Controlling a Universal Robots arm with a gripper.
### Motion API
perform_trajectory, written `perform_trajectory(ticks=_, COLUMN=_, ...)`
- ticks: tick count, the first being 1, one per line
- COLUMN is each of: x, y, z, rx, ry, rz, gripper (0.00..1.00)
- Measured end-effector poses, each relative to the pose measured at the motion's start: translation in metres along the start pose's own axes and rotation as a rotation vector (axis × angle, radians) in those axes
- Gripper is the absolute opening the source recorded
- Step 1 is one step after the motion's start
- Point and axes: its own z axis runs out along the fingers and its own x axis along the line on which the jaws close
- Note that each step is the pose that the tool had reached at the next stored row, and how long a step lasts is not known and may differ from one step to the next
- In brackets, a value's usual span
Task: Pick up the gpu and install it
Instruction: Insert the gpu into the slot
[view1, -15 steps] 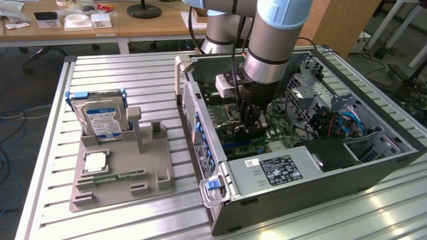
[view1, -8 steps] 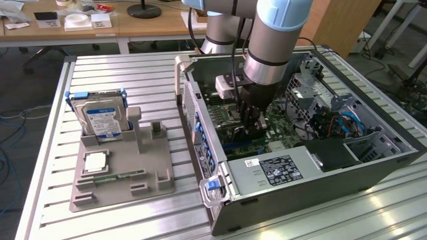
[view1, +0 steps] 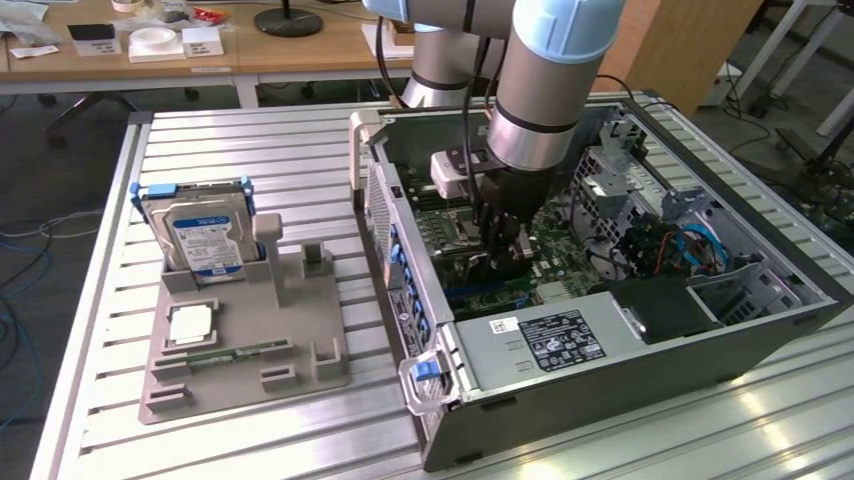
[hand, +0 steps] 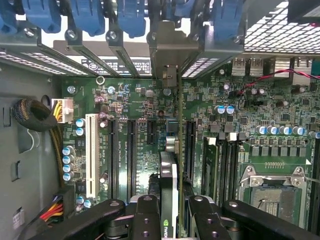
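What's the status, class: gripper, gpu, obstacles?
Gripper shut on gpu, down inside the case. Card edge-on above the motherboard, bracket toward the rear slots. No obstruction visible under it.

My workbench (view1: 267, 150) is a slatted aluminium top. Directly on it sits the open computer case (view1: 627, 360), lying on its side. Beside the case, towards the exterior view's left, lies a grey parts holder (view1: 247, 365), flat on the slats and apart from the case. A silver hard drive (view1: 200, 240) stands upright in that holder's far end.
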Motion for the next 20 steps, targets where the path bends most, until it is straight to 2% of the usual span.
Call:
perform_trajectory(ticks=8, x=0.0002, y=0.0000, z=-0.0035, rx=0.0000, ry=0.0005, rz=0.000, gripper=0.27)
perform_trajectory(ticks=20, x=0.0006, y=0.0002, z=-0.0014, rx=-0.0002, ry=0.0033, rz=0.001, gripper=0.27)
